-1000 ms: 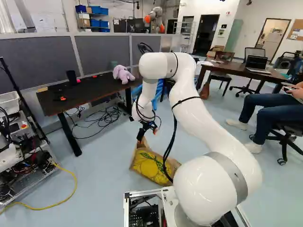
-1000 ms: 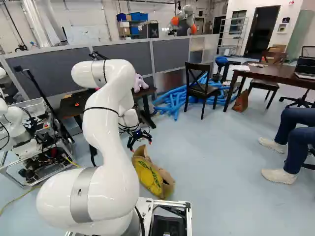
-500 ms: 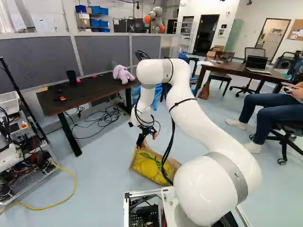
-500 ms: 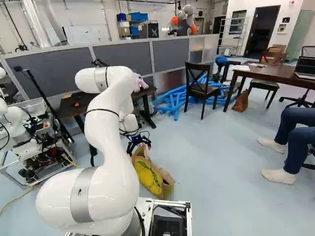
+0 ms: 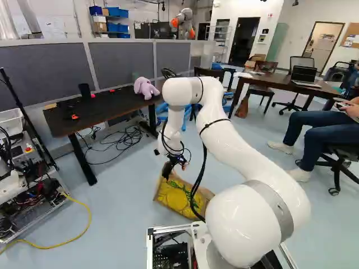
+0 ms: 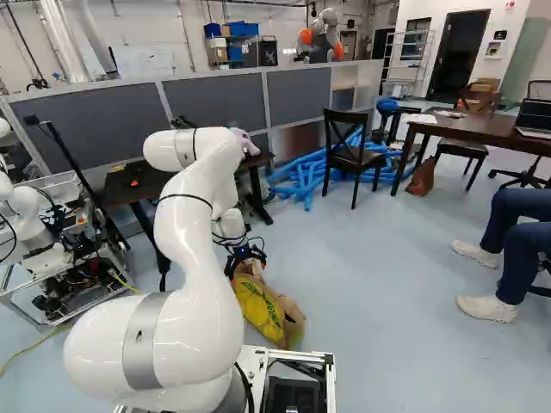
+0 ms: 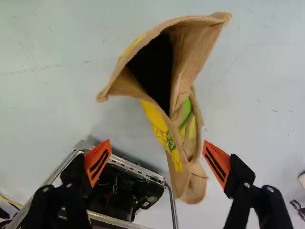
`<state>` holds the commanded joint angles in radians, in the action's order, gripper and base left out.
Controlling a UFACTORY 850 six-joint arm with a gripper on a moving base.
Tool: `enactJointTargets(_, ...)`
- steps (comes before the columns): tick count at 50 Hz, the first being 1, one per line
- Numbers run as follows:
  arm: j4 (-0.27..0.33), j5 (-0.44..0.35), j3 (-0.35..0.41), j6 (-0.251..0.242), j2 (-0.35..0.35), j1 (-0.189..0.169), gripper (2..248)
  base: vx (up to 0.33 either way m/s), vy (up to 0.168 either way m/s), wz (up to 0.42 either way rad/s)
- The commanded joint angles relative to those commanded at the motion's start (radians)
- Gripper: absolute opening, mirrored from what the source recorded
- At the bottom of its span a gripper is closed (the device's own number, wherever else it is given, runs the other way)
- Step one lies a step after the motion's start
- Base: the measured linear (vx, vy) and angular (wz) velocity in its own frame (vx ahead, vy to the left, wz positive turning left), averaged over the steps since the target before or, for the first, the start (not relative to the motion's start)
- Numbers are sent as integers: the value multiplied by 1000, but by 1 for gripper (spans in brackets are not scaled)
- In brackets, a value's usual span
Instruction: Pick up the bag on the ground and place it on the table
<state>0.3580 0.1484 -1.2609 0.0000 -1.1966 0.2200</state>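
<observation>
In the right base view my gripper (image 6: 246, 261) is at the upper end of the tan and yellow bag (image 6: 265, 310), which lies on the floor close ahead of the base. The wrist view shows the gripper (image 7: 157, 162) open, its orange pads wide apart. One narrow, folded end of the bag (image 7: 183, 143) shows between the fingers, nearer one pad; the dark open mouth is farther ahead of them. No grip is visible. A dark table (image 5: 84, 117) with a purple plush toy (image 5: 146, 88) stands beyond, at the left of the left base view.
The base's metal frame (image 7: 138, 167) stops short of the gripper. A cart of equipment (image 5: 28, 185) stands left, cables (image 5: 126, 137) lie under the dark table. Chairs, blue tubes (image 6: 314, 176) and a brown table (image 6: 473, 126) are farther off. Another robot (image 5: 183, 22) stands behind the partition.
My arm has come down, bringing the gripper lower over the bag's upper end. The fingers have stayed open. Neither the bag nor the base has visibly moved.
</observation>
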Motion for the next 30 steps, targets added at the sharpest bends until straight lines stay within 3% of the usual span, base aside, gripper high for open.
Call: enactJointTargets(30, 0, -55, -61, 0, -107, -52, 247, 0, 0, 0)
